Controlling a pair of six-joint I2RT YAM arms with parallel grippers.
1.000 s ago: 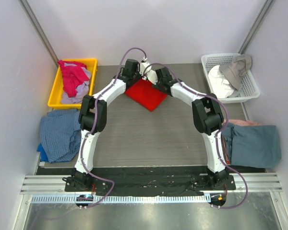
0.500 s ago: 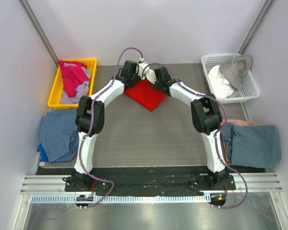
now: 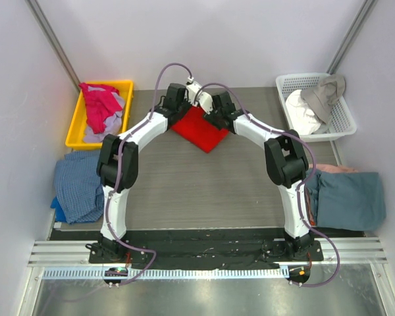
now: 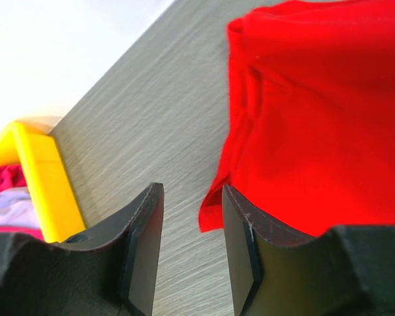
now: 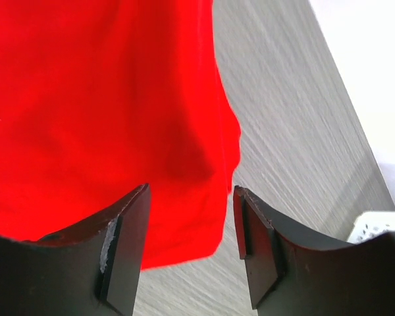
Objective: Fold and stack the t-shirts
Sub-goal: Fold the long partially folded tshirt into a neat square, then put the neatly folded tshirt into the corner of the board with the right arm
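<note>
Red t-shirt (image 3: 201, 131) lies folded on the tabletop (image 3: 197, 187), under both wrists at the far side.

Left wrist: the left gripper (image 4: 191, 227) stands apart and empty, a shirt corner just beside its right finger.

Right wrist: the right gripper (image 5: 191, 230) gapes over the shirt's edge.

Lower both evenly and pinch every layer before lifting.

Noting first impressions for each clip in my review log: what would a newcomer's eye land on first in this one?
The bright red t-shirt, folded into a square at the far middle of the table, stands out most, with the left gripper and right gripper both open over its far end. Next come the yellow bin holding pink cloth at far left and the white basket at far right.
</note>
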